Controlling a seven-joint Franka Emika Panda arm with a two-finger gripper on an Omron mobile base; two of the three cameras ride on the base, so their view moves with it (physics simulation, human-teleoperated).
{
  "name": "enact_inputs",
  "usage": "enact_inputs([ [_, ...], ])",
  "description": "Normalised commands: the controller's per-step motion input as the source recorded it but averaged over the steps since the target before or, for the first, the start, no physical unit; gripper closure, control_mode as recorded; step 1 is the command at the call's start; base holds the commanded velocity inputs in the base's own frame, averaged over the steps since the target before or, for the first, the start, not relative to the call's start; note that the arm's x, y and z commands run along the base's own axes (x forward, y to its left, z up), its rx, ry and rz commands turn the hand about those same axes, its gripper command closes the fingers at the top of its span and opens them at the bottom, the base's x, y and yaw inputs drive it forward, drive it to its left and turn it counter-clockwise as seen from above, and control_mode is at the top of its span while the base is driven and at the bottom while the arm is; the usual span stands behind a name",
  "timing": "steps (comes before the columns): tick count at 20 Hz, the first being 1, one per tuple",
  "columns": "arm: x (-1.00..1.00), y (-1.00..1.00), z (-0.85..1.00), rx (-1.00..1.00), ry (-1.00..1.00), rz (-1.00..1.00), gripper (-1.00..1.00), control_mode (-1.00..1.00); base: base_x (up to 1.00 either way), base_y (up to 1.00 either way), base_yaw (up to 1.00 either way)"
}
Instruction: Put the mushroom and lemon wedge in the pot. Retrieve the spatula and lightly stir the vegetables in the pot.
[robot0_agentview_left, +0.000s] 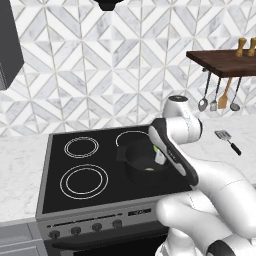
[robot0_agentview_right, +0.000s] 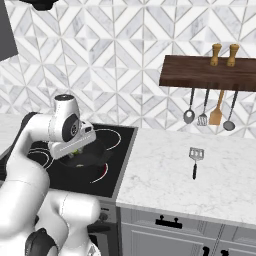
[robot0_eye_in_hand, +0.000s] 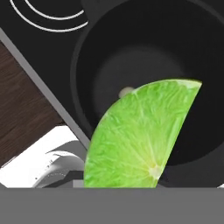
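Lemon wedge sits clamped in the gripper, held above the open mouth of the pot on the stove's right front burner. Arm folds forward from the base, wrist bent downward over the pot. One small pale bit lies on the pot floor. Spatula lies flat on the marble counter, well apart from the stove, with bare counter around it.

White arm bent forward and down, fingers closed on lemon wedge.
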Motion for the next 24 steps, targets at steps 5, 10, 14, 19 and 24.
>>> enact_inputs([
  [5, 0.24, 0.0, -0.28, 0.0, 0.0, 0.0, 1.0, -1.0, 0.0, 0.0, 0.0],
  [10, 0.08, 0.0, -0.34, 0.0, 0.0, 0.0, 1.0, -1.0, 0.0, 0.0, 0.0],
  [14, 0.0, 0.01, -0.26, 0.0, 0.02, 0.0, 1.0, -1.0, 0.0, 0.0, 0.0],
  [19, 0.0, 0.0, -0.06, 0.0, 0.1, 0.0, 1.0, -1.0, 0.0, 0.0, 0.0],
  [24, 0.01, 0.0, -0.02, 0.0, 0.1, 0.0, 1.0, -1.0, 0.0, 0.0, 0.0],
])
